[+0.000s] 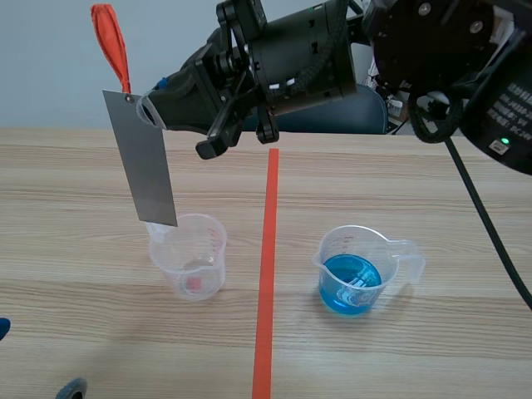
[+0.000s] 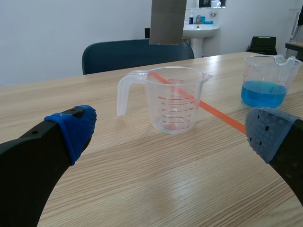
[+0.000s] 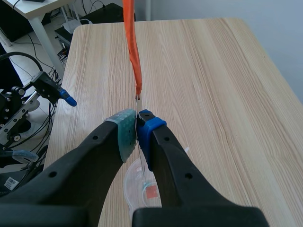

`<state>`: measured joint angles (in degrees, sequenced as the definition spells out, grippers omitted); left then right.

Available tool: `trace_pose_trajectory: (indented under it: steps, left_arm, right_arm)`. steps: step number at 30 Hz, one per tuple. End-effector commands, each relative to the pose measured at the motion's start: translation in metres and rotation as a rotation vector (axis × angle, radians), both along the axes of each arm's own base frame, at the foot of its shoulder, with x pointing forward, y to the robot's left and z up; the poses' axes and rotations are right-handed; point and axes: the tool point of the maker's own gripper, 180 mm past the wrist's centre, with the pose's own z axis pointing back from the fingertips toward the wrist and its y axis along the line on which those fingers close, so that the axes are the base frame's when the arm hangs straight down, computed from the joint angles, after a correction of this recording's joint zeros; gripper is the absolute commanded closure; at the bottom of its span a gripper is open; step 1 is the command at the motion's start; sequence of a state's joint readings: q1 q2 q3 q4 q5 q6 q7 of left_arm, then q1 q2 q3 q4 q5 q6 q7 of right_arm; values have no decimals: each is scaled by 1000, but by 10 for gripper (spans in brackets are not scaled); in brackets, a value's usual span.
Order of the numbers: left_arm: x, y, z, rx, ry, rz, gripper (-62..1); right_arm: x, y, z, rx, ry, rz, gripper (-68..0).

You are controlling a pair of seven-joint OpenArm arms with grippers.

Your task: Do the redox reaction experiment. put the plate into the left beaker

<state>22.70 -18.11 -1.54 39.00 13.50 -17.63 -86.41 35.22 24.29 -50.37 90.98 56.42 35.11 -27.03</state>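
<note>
While the left gripper (image 2: 170,135) sits low over the table (image 2: 156,189) with its jaws spread wide and nothing between them, the right arm reaches in from the right, across the top of the scene, to the left side. The right gripper (image 1: 149,113) has its jaws pressed on the upper edge of the plate (image 1: 142,160), pinching it between the two pads. An orange strap (image 1: 111,43) is fixed to the plate's top and stands up above the grip.

From the grip the plate, a grey metal strip, hangs slightly tilted. Seen from the left wrist, its bottom edge is above the rim of the left beaker (image 1: 190,256), not inside it. That beaker is clear, with red markings, and stands left of the tape line (image 1: 266,274).

Right of the line stands the right beaker (image 1: 356,270), holding blue liquid (image 1: 349,284), well apart from the other. A blue chair (image 2: 132,54) is behind the table.
</note>
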Motion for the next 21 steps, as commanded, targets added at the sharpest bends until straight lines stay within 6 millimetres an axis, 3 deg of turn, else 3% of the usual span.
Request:
trace_pose_trajectory:
  steps: [1, 16, 21]
  left_arm:
    - [1, 1, 12, -24, -55, 2, -623]
    - [1, 1, 12, -24, -55, 2, -623]
    - [1, 1, 12, -24, -55, 2, -623]
  right_arm:
    - [3, 2, 17, 41, -23, 1, -6]
    - [3, 1, 14, 33, -20, -1, -6]
    - [2, -2, 2, -12, -1, -6, -6]
